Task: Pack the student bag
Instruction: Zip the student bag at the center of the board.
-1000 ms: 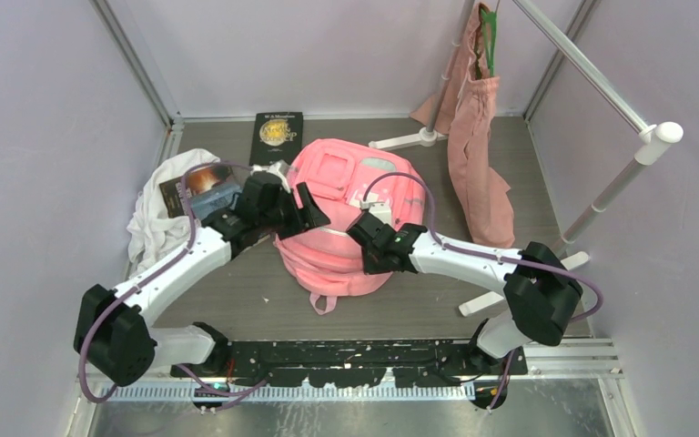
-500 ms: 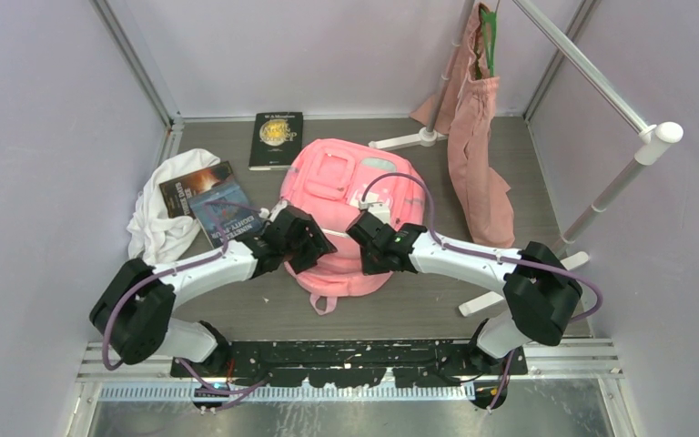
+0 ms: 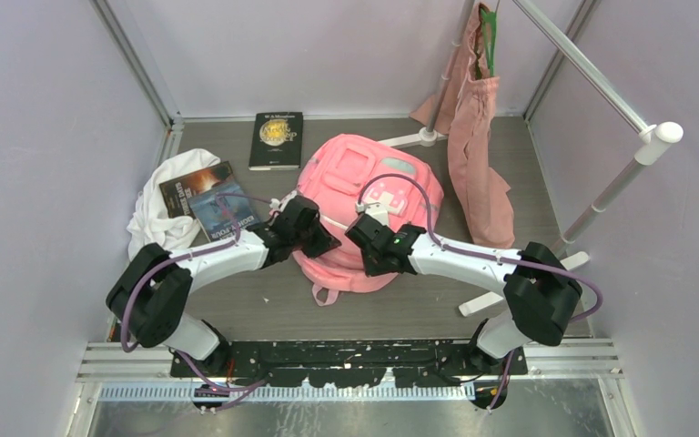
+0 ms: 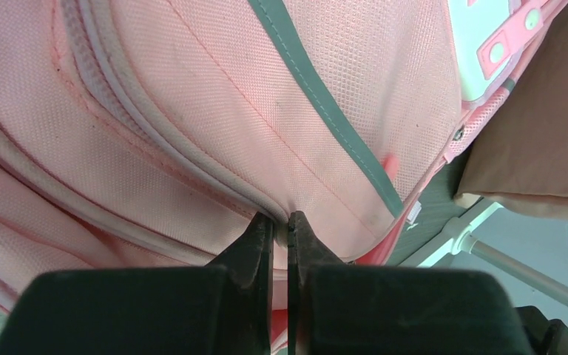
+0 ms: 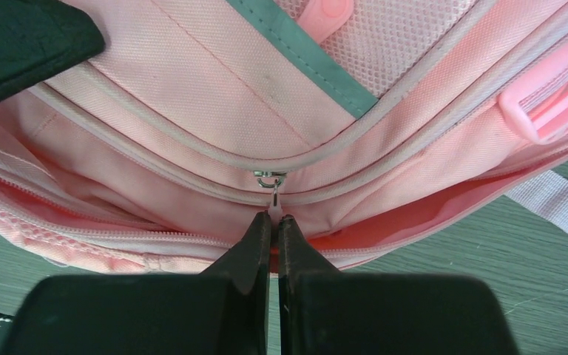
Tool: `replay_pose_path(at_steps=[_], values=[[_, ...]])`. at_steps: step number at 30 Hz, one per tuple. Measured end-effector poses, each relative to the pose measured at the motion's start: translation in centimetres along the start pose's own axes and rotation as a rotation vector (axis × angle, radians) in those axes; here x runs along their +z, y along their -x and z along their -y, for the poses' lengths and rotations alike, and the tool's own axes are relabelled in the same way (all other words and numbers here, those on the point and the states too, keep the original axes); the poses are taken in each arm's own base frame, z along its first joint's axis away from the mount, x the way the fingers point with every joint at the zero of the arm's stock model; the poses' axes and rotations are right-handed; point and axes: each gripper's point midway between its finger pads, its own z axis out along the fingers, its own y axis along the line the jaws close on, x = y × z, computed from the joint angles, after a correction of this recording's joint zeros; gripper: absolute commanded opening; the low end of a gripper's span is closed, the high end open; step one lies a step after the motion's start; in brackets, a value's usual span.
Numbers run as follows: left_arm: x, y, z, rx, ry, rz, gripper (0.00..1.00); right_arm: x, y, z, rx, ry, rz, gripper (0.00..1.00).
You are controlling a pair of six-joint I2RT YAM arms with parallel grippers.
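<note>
Right gripper (image 5: 274, 220) is clamped on the zip pull (image 5: 273, 198) at the near edge of the bag (image 3: 369, 177). Left gripper (image 4: 281, 222) pinches bag fabric alongside. The bag lies mid table (image 3: 255, 300). This looks like the unzipping step. Next, the right should draw the zip while the left braces. Books (image 3: 221, 208) wait beyond.

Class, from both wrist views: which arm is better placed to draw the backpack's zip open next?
Right. The right claw is shut on the zip pull of the pink backpack. The left claw only pinches fabric beside a seam, so it likely braces.

Left fingers (image 4: 255, 248), right fingers (image 5: 296, 248) seemingly pinched closed.
</note>
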Motion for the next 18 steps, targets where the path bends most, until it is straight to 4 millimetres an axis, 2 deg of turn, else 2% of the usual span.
replay_pose_path(at_steps=[7,12,18], values=[[-1.6,0.8,0.4,0.018,-0.039,0.010,0.00,-0.2,0.5,1.2,-0.001,-0.030,0.018,0.01],[-3.3,1.2,-0.1,0.028,-0.090,-0.012,0.00,-0.9,1.9,2.9,0.047,-0.030,0.056,0.01],[-4.1,1.8,-0.1,0.051,-0.150,-0.061,0.00,-0.6,2.6,2.8,0.038,0.020,0.051,0.01]])
